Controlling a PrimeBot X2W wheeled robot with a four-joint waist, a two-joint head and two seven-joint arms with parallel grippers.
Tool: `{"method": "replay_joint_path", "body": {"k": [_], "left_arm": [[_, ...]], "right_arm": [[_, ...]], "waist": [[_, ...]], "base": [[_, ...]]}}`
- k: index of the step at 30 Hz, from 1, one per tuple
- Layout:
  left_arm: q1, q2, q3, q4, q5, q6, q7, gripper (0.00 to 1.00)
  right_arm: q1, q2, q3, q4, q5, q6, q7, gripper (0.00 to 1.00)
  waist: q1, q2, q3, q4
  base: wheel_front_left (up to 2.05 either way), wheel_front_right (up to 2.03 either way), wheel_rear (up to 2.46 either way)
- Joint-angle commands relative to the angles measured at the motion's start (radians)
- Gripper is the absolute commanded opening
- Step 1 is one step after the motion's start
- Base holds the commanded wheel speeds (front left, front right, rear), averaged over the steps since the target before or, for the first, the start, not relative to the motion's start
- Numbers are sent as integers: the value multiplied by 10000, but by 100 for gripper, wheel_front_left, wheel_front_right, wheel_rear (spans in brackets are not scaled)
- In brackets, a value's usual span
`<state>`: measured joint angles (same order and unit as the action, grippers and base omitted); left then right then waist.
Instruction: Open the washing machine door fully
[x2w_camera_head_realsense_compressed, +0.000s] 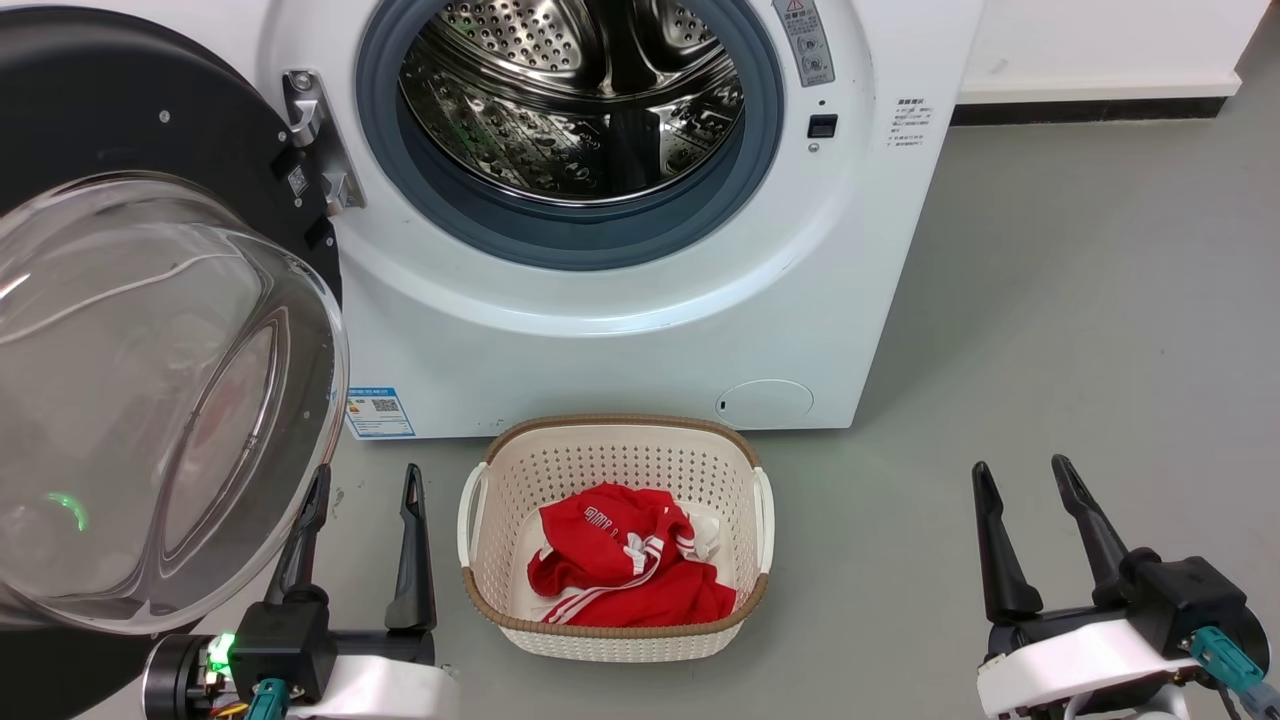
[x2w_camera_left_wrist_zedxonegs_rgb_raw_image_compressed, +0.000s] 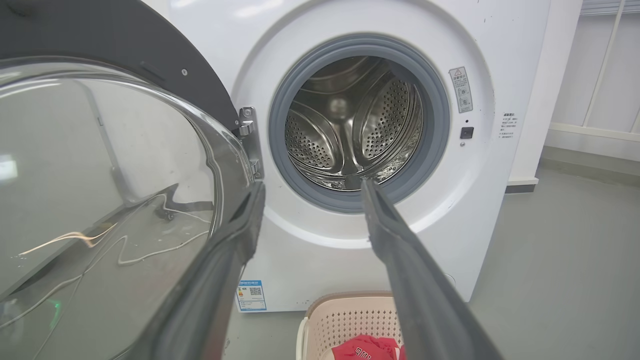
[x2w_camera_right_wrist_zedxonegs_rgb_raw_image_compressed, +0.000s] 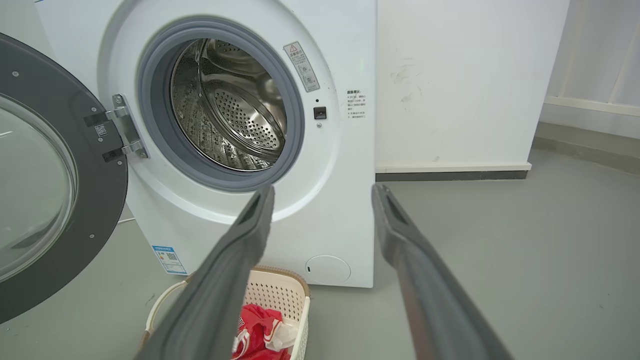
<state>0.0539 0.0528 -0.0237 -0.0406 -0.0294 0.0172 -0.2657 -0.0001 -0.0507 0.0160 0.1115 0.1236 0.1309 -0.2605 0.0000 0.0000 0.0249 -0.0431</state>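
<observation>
The washing machine door (x2w_camera_head_realsense_compressed: 150, 330), that big glossy black disc with the clear domed glass bowl, hangs swung way out on its metal hinge (x2w_camera_head_realsense_compressed: 315, 140), left of the big white front-loading washing machine (x2w_camera_head_realsense_compressed: 620, 340). The left gripper (x2w_camera_head_realsense_compressed: 366, 478) sits just beside the bowl's lower edge, fingers spread, nothing held. The right gripper (x2w_camera_head_realsense_compressed: 1020, 466) is well apart, spread and empty too. Looks like the tail end of the job to me. If the hinge has travel left, a gentle outward nudge on the rim should finish it.
</observation>
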Motion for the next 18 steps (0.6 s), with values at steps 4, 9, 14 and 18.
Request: {"method": "replay_joint_path", "body": {"k": [4, 9, 14, 18], "left_arm": [[-118, 25, 0, 25, 50, 30, 24, 100], [-134, 19, -12, 39, 12, 28, 23, 100], [-148, 13, 32, 81, -22, -49, 23, 100], [-173, 12, 36, 75, -5, -100, 23, 100]], "right_arm": [[-72, 12, -10, 37, 44, -5, -41, 100], [-96, 13, -7, 63, 54, -3, -46, 100], [-87, 13, -4, 80, 114, -3, -52, 100], [-100, 13, 18, 93, 158, -5, -53, 100]], "waist": [[0, 0, 2, 13], [0, 0, -4, 51], [0, 0, 10, 81], [0, 0, 23, 75]], "base": [[0, 0, 0], [0, 0, 0], [0, 0, 0], [0, 0, 0]]}}
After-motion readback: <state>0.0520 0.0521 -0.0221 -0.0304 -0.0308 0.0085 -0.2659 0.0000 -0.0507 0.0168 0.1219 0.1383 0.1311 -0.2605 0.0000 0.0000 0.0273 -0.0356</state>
